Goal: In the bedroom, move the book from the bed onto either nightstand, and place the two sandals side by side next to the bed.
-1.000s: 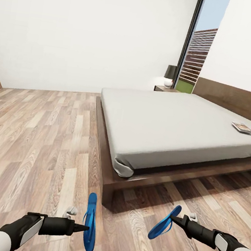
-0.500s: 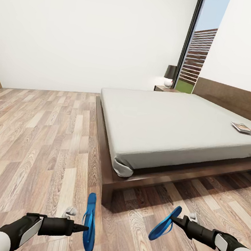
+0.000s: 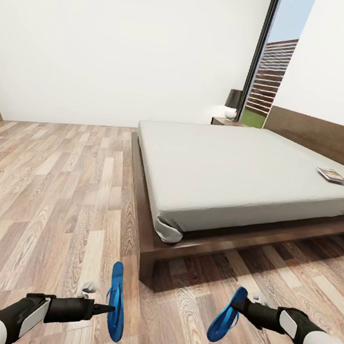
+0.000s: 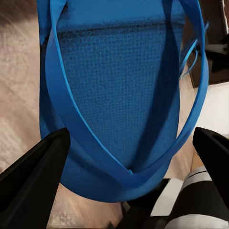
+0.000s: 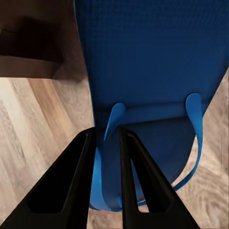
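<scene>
Left gripper (image 3: 103, 309) is pinched on the left sandal (image 3: 114, 302), carried edge-up above the floor (image 3: 52, 198) just off the foot corner of the bed (image 3: 237, 176). In the left wrist view the fingers (image 4: 33, 181) look spread wide either side of the sole, so the exact grip point can't be told there; the head view shows the tip at the sandal's edge.

Right gripper (image 3: 241, 305) is closed narrow on a strap of the right sandal (image 3: 227, 315), which hangs tilted; in the right wrist view both fingers (image 5: 67, 191) clamp the thong.

Both sandals are held clear of the planks, apart from each other, likely so they can be set down flat side by side along the bed's near side. Next move probably means lowering and turning the soles flat.

Book (image 3: 332, 175) lies on the mattress near the headboard end, by the bed's right edge, untouched. A nightstand (image 3: 227, 122) with a lamp (image 3: 233, 104) sits at the far head corner by the window (image 3: 277, 61).
</scene>
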